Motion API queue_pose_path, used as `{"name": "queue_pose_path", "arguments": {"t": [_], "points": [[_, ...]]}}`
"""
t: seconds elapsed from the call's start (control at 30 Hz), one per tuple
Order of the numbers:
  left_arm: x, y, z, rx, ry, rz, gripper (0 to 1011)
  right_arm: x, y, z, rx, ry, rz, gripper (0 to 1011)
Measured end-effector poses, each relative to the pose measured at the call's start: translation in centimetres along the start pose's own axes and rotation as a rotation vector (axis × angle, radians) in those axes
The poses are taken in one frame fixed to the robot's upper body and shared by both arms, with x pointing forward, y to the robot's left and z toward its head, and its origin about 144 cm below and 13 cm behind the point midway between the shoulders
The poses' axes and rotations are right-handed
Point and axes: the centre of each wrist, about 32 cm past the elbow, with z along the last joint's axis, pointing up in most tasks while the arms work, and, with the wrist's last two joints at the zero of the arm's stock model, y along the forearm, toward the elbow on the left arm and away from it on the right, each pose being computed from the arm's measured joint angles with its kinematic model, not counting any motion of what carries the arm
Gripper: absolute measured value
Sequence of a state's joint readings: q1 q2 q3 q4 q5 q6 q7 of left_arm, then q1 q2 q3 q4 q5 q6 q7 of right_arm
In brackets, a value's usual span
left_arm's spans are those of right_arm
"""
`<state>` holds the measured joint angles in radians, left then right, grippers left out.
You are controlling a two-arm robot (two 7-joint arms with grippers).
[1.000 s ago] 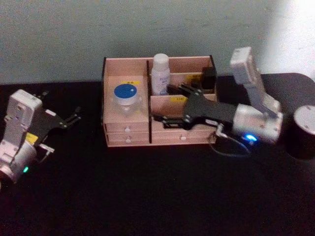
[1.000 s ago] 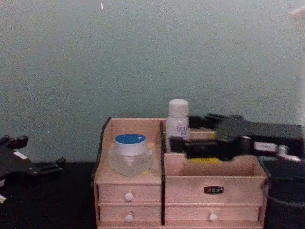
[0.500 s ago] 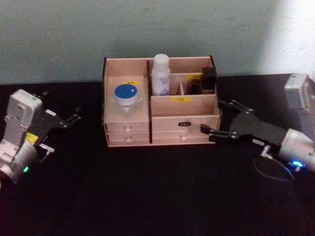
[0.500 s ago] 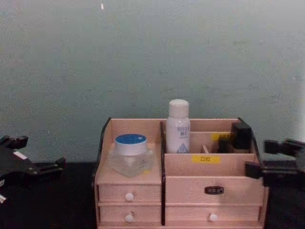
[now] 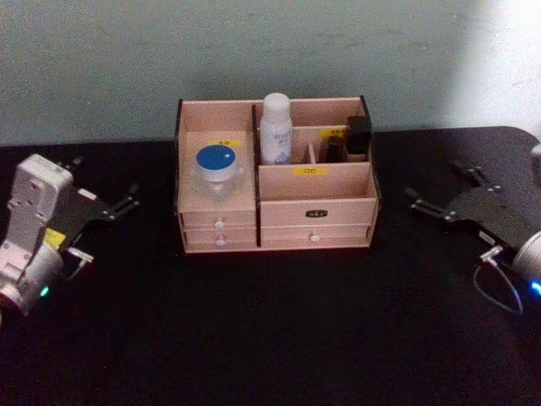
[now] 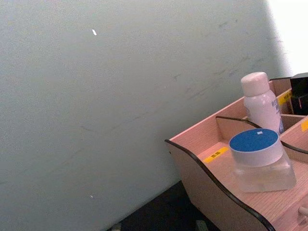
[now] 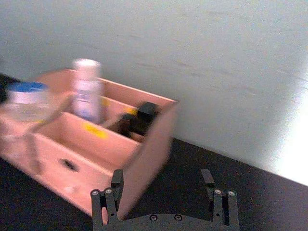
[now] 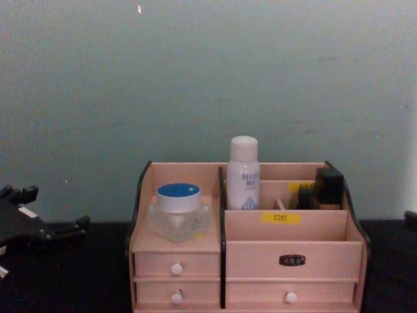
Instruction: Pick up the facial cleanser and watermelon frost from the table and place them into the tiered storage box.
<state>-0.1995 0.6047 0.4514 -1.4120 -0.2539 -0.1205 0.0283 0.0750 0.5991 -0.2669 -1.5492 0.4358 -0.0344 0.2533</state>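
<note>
I am looking at the tiered storage box (image 5: pixel 276 222) standing mid-table, with the facial cleanser (image 5: pixel 275 128) upright in its rear compartment and the watermelon frost (image 5: pixel 216 172) sitting on the left tier. Both placements look done to me. My right gripper (image 5: pixel 445 191) is hanging wide and empty to the right, my left gripper (image 5: pixel 112 197) likewise on the left; next I am parking both.

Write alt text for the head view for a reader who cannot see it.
A tiered storage box on a black table holds the watermelon frost in its left compartment and the facial cleanser upright at the back. The open left gripper and open right gripper sit well apart either side.
</note>
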Motion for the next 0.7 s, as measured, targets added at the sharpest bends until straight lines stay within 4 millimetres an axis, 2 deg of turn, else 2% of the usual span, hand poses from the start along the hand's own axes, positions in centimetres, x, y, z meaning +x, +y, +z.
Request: {"name": "queue_pose_path", "arguments": {"t": [0.3,0.7], "points": [[0.0,0.0,0.0,0.0,0.0,0.0,1001,-1.7,1.1,-0.9,-0.082,-0.004,-0.224,1002],[0.0,0.0,0.0,0.0,0.0,0.0,1001,-2.7,3.1,-2.1,-0.153,-0.031,-0.271,1003]]}}
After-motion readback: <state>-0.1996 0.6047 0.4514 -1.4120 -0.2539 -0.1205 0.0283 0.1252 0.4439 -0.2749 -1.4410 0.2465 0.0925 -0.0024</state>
